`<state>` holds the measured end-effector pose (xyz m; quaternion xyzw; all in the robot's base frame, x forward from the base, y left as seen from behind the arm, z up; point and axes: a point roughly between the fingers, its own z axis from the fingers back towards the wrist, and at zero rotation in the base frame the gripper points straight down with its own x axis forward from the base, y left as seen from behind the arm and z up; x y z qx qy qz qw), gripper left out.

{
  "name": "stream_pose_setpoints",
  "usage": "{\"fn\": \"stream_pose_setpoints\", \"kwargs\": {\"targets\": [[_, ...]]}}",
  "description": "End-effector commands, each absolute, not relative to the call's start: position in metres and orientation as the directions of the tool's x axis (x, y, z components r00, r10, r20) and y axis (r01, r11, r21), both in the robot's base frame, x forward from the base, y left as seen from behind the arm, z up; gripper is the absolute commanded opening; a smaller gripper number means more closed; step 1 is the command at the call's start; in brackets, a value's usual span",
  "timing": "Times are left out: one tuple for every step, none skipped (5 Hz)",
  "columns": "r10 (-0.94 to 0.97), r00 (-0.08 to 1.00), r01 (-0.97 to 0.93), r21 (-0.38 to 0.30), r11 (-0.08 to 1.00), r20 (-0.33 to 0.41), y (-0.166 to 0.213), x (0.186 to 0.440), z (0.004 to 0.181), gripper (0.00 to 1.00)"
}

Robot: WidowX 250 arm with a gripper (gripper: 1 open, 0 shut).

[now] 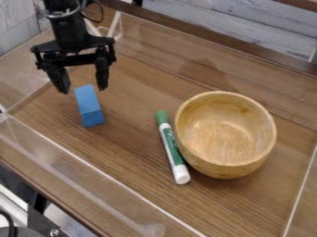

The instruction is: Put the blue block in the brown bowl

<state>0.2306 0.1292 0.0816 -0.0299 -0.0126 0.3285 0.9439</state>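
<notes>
Gripper (pixel 76 59) wide open, nothing held, fingers spread at the far end of the blue block (pixel 88 106). Block located on the wooden surface (pixel 111 176), left part of the view, lying lengthwise away from the camera, well apart from the brown bowl (pixel 225 134) on the right; bowl is upright, nothing seen in it. Step in hand judged to be the grasp. The gripper should be centred over the block's middle, not its far end, so a small shift toward the camera is probably needed before lowering. Fingers are best placed one on each long side, across the narrow width, and kept level so neither tip is landed on the top face. Descent should be slow, with the tips brought low beside the block but not pressed into the wood. Closing should be done only once both sides are straddled; if closed off-centre, the block could be twisted or pushed away. Contact height cannot be told exactly from this view. After the grip, a straight lift is advised, high enough for the green-and-white marker (pixel 172 147) and bowl rim to be cleared.
</notes>
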Motion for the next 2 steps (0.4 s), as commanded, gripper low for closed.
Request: {"fn": "stream_pose_setpoints", "kwargs": {"targets": [[0.628, 0.777, -0.624, -0.068, 0.778, 0.041, 0.1327, 0.2341, 0.0823, 1.0], [0.636, 0.77, -0.633, -0.073, 0.771, 0.041, 0.1338, 0.2346, 0.0737, 1.0]]}}
